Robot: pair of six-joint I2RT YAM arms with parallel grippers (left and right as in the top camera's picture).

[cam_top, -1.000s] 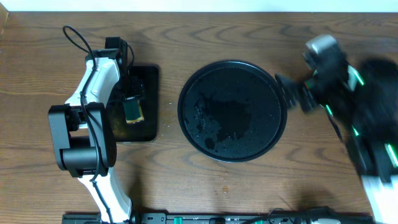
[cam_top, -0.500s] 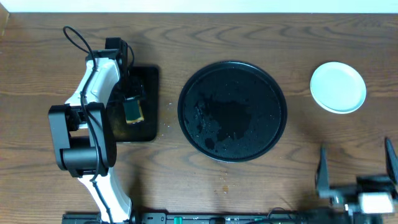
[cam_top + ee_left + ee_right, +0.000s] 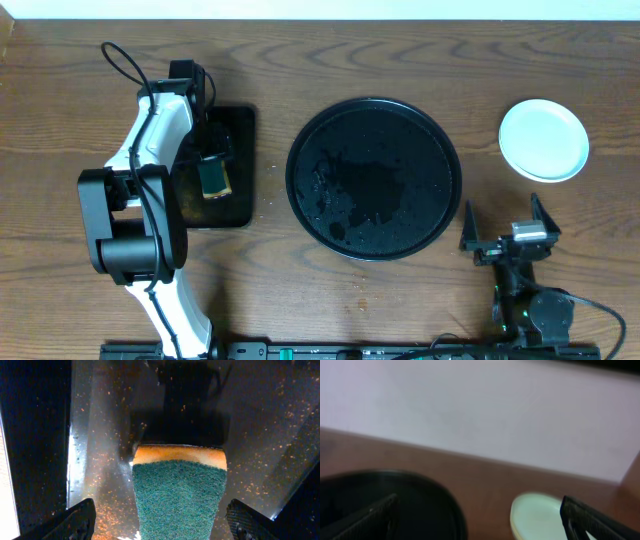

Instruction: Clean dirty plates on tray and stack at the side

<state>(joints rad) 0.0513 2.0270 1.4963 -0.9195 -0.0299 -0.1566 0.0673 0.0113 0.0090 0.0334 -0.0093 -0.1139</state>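
Your left gripper [image 3: 162, 522] has its fingers spread, one on each side of the sponge [image 3: 179, 495]. Each fingertip shows a gap to the sponge, so nothing is pinched. The sponge lies directly below and between the fingers, with its green scouring face up and the yellow layer at the end farthest from the hand. Under it is the rectangular black tray [image 3: 280, 420], which looks wet and is scattered with small brown crumbs all around the hand.

Your right gripper [image 3: 503, 222] is also spread wide and carries nothing. It hangs over bare wooden table [image 3: 330, 300] with its fingertips pointing away from you. Just ahead of it, on the left finger's side, is the round black tray [image 3: 373, 178], whose rim comes close to that fingertip. The tray's floor glistens with wet smears and droplets. Farther ahead, on the right finger's side, a pale round plate [image 3: 544, 140] rests on the table, apart from the round black tray. You cannot tell whether other plates lie under it. The right wrist view is blurred, but the plate shows there as pale mint. Beyond everything is a light wall [image 3: 470, 410].
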